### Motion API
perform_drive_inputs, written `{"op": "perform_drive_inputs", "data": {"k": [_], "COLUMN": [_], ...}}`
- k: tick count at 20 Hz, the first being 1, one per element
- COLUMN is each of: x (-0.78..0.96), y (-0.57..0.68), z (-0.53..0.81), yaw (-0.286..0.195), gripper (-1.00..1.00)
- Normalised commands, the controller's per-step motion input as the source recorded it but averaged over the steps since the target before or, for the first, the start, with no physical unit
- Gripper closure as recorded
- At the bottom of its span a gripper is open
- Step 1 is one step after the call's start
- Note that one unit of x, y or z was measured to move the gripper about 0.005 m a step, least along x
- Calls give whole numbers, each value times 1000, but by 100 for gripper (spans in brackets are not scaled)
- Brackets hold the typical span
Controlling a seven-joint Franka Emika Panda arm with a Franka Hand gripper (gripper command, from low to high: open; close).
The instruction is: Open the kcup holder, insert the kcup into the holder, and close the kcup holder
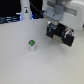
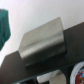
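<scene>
White worktop carries the kcup standing alone, well apart from the pincer at the kcup holder, whose jaw state cannot be told, so a weak handle grip might slip.

I see the kcup standing upright on the pale worktop, alone, a little toward the exterior view's left of the middle and well short of the far edge. It is a tiny white cup with a green top facing up. The kcup holder sits well apart from it, toward the far edge on the exterior view's right, a black boxy shape mostly hidden behind the arm. In the wrist view I see the holder's dark front with a pale grey handle on it, and red-and-white pods showing at one corner. Whether the drawer is open or closed, I cannot tell.
</scene>
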Motion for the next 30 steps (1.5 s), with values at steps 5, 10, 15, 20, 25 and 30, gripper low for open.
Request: {"op": "perform_drive_inputs", "data": {"k": [5,10,15,20,25,30], "x": [-349,-384,-365,-277,-309,-255], "y": [-398,-421,-437,-462,-429,-233], "z": [2,-55,-146,-279,-425,-463], "yaw": [-232,-226,-223,-222,-189,-143], "gripper": [-100,-100,-100,-100,-100,-100]}}
